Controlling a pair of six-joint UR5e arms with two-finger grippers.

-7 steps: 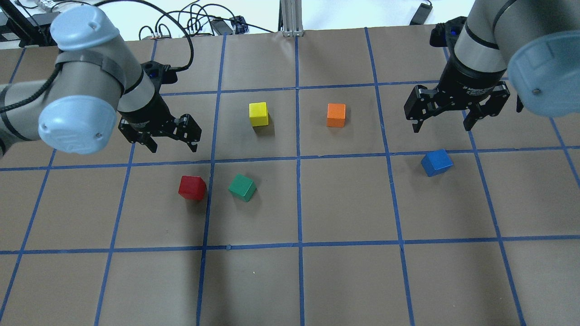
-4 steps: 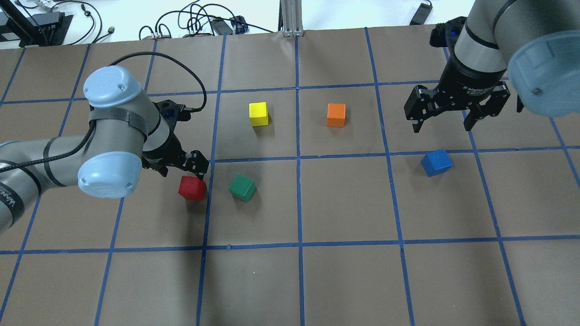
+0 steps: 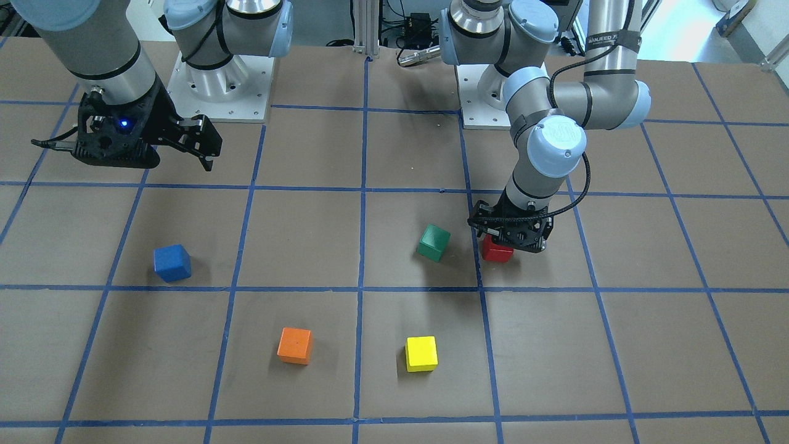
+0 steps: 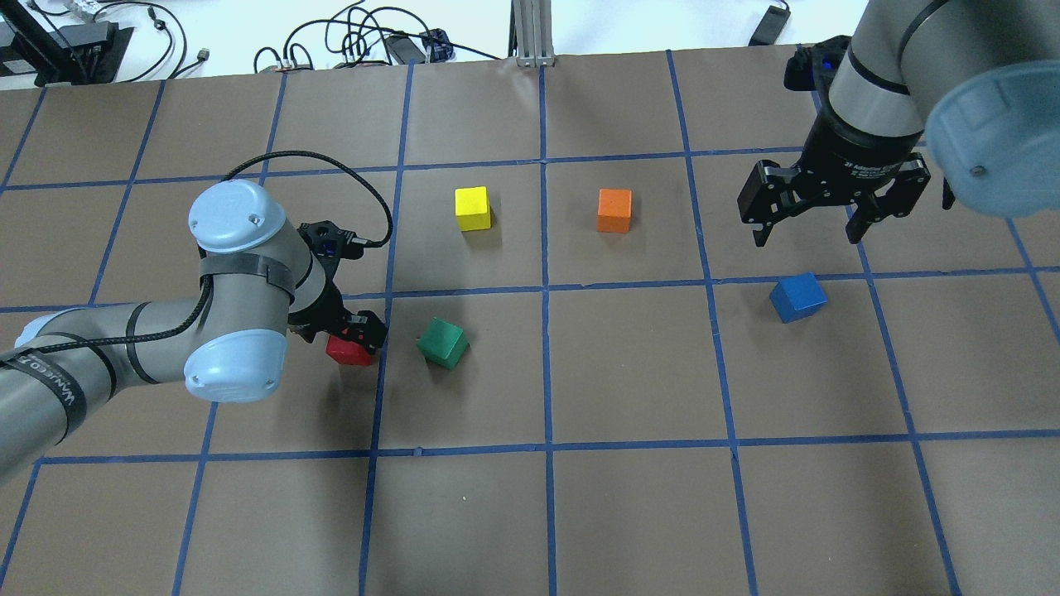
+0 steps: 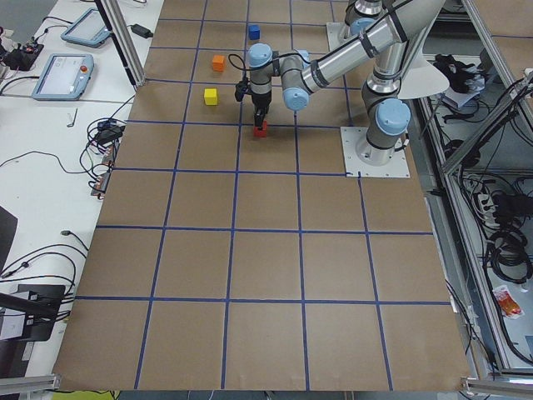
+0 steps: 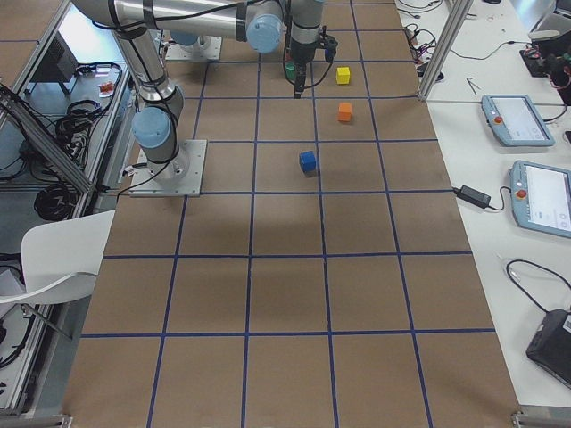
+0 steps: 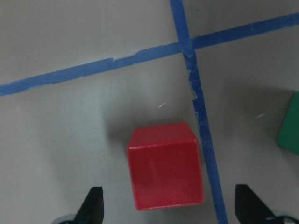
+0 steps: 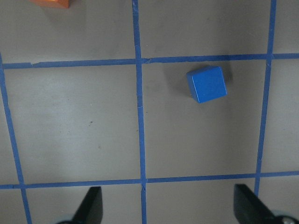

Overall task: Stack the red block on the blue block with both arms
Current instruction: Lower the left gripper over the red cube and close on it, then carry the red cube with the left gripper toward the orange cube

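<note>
The red block [image 4: 349, 355] sits on the brown table left of centre, and also shows in the front view [image 3: 495, 251] and the left wrist view [image 7: 166, 171]. My left gripper [image 4: 346, 334] is low over it and open. Its fingertips [image 7: 93, 205] stand either side of the block with gaps, not touching. The blue block [image 4: 797, 297] sits alone on the right, and shows in the right wrist view [image 8: 207, 84]. My right gripper [image 4: 805, 236] hangs open and empty above the table, just beyond the blue block.
A green cube [image 4: 442, 343] lies tilted close to the right of the red block, near my left gripper. A yellow cube [image 4: 472, 208] and an orange cube [image 4: 614, 210] sit farther back near the middle. Blue tape lines grid the table.
My left arm has swung forward and down from behind the red block, so its open gripper now straddles the block. The right arm has barely moved. No block has shifted.
</note>
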